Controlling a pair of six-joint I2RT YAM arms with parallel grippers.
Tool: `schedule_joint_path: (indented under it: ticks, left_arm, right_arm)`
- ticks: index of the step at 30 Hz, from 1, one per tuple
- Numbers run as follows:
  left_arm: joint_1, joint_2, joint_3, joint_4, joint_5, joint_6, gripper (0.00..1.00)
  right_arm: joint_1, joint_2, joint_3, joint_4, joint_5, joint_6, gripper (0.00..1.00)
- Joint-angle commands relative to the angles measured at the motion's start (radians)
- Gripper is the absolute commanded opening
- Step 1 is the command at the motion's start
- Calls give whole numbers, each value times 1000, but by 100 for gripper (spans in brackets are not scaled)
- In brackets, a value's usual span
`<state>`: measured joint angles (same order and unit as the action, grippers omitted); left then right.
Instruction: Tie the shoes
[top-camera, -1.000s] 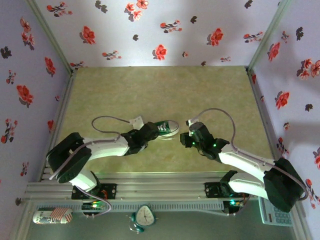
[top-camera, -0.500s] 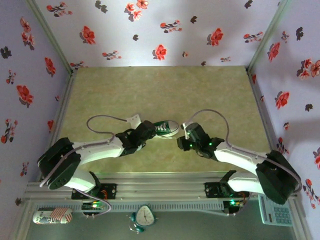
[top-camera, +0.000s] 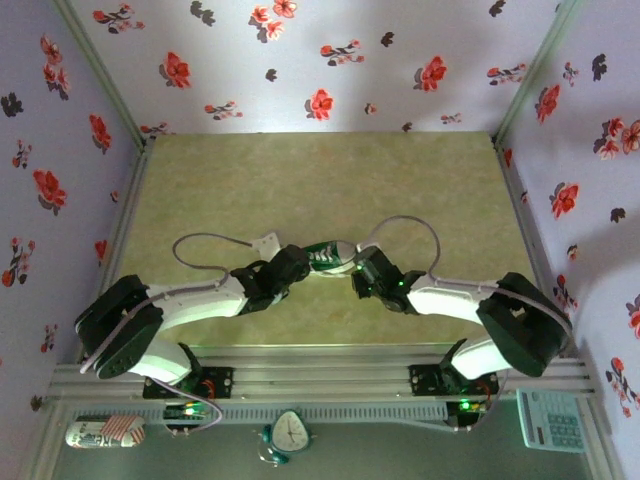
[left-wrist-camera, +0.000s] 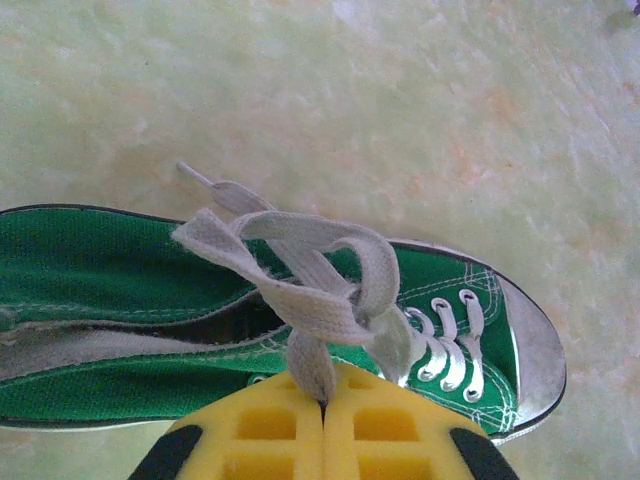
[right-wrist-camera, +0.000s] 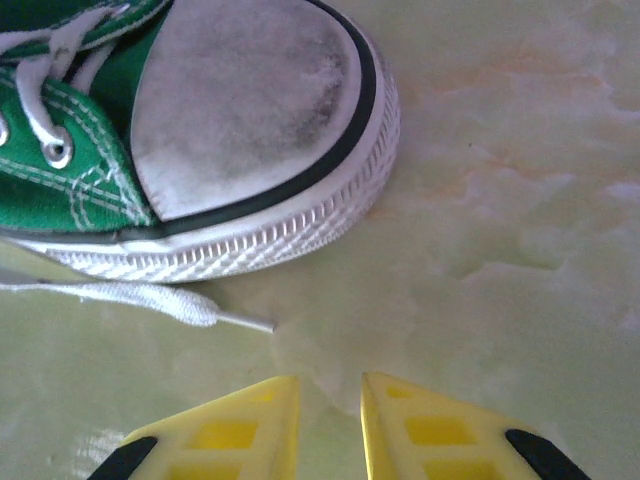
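Sneaker (left-wrist-camera: 120, 270): centre frame, on desk (left-wrist-camera: 400, 100).
Left gripper (left-wrist-camera: 322, 408): jaws pinch white lace (left-wrist-camera: 310, 300); keep it taut.
Right gripper (right-wrist-camera: 330, 398): jaws narrowly parted, empty; best aimed at free lace end (right-wrist-camera: 150, 296), lower left.

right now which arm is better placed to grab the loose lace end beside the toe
Right. The right hand is open and empty, close to the loose lace end by the toe cap. The left hand is shut on the other lace strand.

Sneaker (left-wrist-camera: 120, 270) — green canvas w/ flat woven cloth laces (left-wrist-camera: 310, 290); toe cap (right-wrist-camera: 240, 100) scuffed matt rubber, ribbed rim. Tabletop (right-wrist-camera: 520, 200) — smooth, slight sheen.
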<state>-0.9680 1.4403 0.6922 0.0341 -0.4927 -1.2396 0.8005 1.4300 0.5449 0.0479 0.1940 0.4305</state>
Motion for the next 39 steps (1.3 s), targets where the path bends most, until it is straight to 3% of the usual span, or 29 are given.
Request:
schedule_joint_path:
  ticks: [1,13,18,27,34,37,39]
  left_arm:
    - [9,-5,-6,10,-3,-6,0]
    - [9,-4,-15,26,5,0,0]
    - [9,0,-17,34,9,0,0]
    - [9,-13,-24,35,9,0,0]
    - [9,-17,-34,38,8,-12,0]
    - [9,-19,-36,43,8,-14,0]
    - [9,-23,-36,42,11,-13,0]
  right_arm:
    - [-12,44,43,60,43,22,25]
    - [-42,182,107,109,32,37,25]
    - [-33,201,109,99,-32,42,25]
    - [121,203,71,142,-171,116,25]
    - [225,216,47,341,-376,158,25]
    - [205,145,-36,453,-337,179,26]
    - [186,75,-74,439,-234,187,27]
